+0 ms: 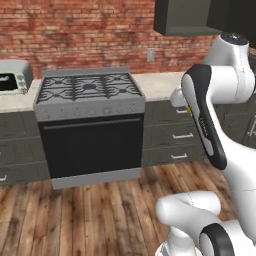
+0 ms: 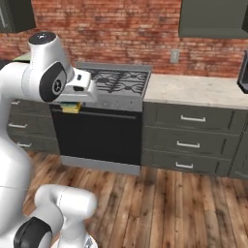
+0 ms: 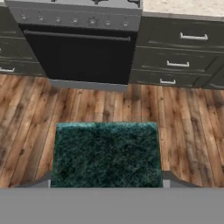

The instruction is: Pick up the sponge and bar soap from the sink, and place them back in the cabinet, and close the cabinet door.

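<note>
We are pinching the sponge (image 3: 106, 154), its green face filling six o'clock, in our gripper (image 2: 71, 105) facing the stove (image 1: 89, 90); no writing is legible.

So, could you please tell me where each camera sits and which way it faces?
Left base view: behind the arm's left, facing the stove and brick wall; arm at right.
Right base view: behind the arm's right, facing the same stove and the drawers; arm at left, gripper shut on the sponge.
Hand view: on the hand, looking down over the sponge's green face at the wood floor, oven door beyond.
All three share the stove.
</note>
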